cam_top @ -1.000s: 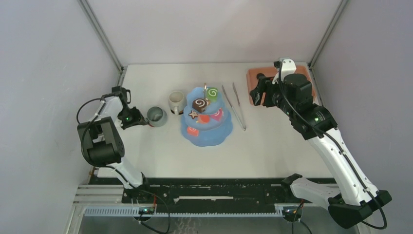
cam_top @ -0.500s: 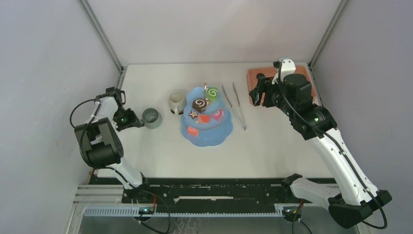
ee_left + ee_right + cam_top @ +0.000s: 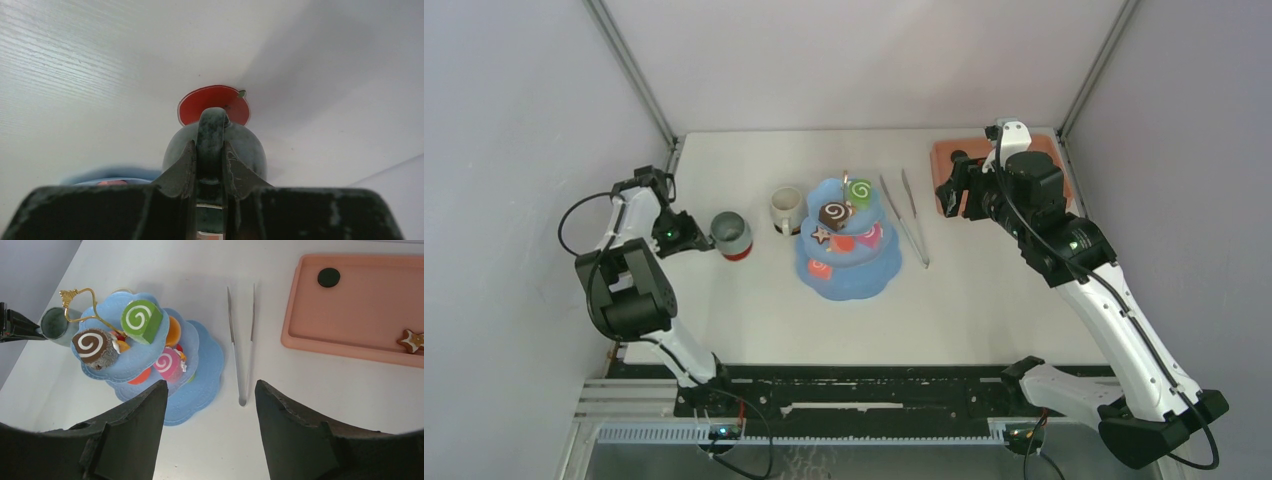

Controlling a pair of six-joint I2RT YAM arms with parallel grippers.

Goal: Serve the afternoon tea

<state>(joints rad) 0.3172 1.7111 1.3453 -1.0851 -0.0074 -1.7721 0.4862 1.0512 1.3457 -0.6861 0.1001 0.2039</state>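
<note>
the left gripper [image 3: 210,155] is pinching the grey-green mug [image 3: 730,229] by its handle, left of the white mug [image 3: 785,208]; the right gripper [image 3: 210,390] is hanging with fingers spread. next, i think, it is needing an upright placing.

1. A salmon-pink rectangular plastic tray [image 3: 350,310] lies flat at the far right corner of the white surface [image 3: 310,405].
2. A small black round disc [image 3: 328,277] rests inside the tray, near one corner.
3. Long metal tongs [image 3: 242,399] lie flat on the surface to the left of the tray, not touching it, with the arms spread toward the far edge and the joined end nearer.
</note>
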